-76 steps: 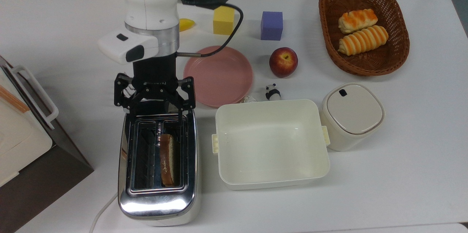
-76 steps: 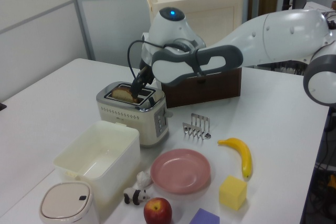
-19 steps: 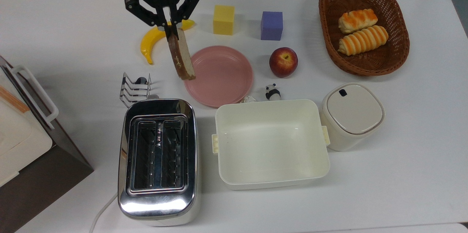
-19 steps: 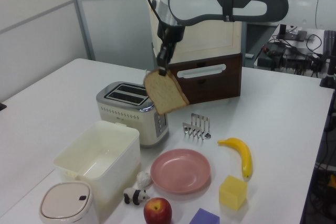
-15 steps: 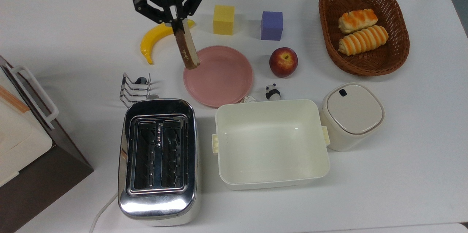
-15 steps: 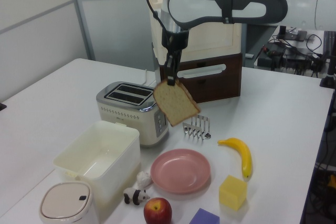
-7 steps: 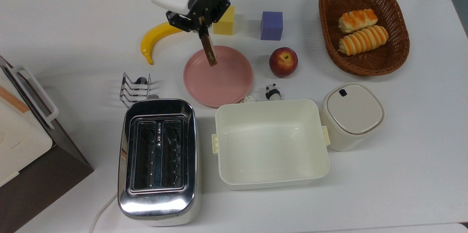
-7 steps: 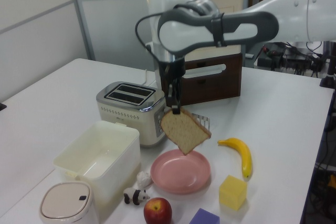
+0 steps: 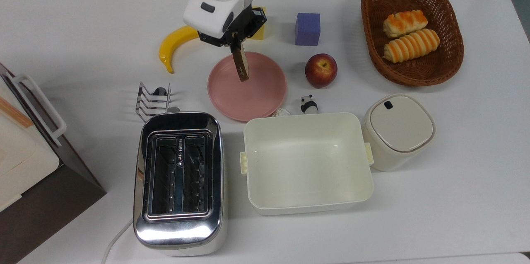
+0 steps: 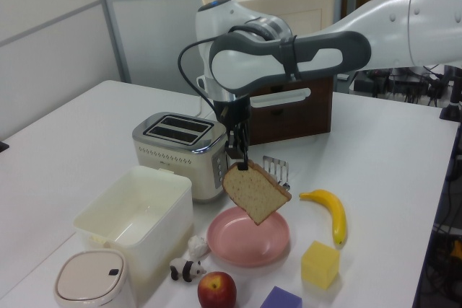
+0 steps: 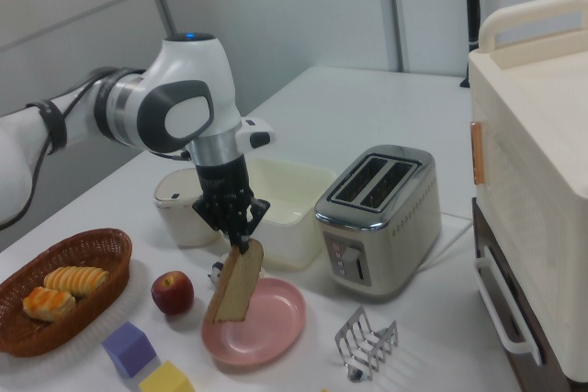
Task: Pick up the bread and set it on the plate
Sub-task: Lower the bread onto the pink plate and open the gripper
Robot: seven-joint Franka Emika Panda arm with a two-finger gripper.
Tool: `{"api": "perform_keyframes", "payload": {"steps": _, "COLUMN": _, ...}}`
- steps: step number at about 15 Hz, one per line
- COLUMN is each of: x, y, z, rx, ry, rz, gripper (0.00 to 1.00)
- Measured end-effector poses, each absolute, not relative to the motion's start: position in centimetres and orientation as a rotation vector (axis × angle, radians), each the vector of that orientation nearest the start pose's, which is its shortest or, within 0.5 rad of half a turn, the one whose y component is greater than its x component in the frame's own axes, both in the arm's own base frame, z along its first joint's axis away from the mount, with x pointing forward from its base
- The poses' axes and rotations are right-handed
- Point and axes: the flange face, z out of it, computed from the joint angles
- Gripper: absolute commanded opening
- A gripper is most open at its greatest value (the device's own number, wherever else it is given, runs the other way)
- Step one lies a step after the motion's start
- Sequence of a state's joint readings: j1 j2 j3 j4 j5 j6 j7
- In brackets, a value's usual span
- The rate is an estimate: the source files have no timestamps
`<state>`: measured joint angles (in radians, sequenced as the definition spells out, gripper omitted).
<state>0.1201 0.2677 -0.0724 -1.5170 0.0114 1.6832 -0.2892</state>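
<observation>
Because it pinches only the top edge, the hand [image 10: 238,156] dangles the bread [image 10: 255,192] on edge above the plate [image 10: 274,247].

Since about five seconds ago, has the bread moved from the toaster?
Yes. The bread, then in the toaster slot, now hangs from the end effector above the plate, toward the left view's lower right of the toaster.

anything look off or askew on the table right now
Nothing is spilled or damaged. The one odd thing: the bread hangs tilted by one corner from the end effector, above the plate and not yet on it. The toaster slots are empty.
</observation>
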Motion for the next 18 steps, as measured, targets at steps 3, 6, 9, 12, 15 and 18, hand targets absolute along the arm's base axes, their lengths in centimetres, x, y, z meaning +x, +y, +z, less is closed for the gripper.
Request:
{"api": "perform_keyframes", "payload": {"steps": 3, "x": 63.5, "y": 4.1, "z": 48.6, "rx": -3.087, "ry": -0.531, "rz": 0.193, "gripper": 0.07}}
{"api": "perform_keyframes", "payload": {"steps": 6, "x": 63.5, "y": 5.5, "z": 48.2, "rx": -3.090, "ry": -0.529, "rz": 0.204, "gripper": 0.07}}
{"api": "perform_keyframes", "payload": {"steps": 9, "x": 63.3, "y": 7.0, "z": 48.3, "rx": -3.101, "ry": -0.490, "rz": 0.202, "gripper": 0.24}}
{"api": "perform_keyframes", "payload": {"steps": 12, "x": 63.3, "y": 7.5, "z": 48.2, "rx": -3.104, "ry": -0.484, "rz": 0.202, "gripper": 0.66}}
{"api": "perform_keyframes", "payload": {"steps": 15, "x": 63.4, "y": 7.6, "z": 47.8, "rx": -3.104, "ry": -0.479, "rz": 0.213, "gripper": 0.93}}
{"api": "perform_keyframes", "payload": {"steps": 18, "x": 63.5, "y": 7.5, "z": 47.4, "rx": -3.105, "ry": -0.475, "rz": 0.222, "gripper": 1.00}}
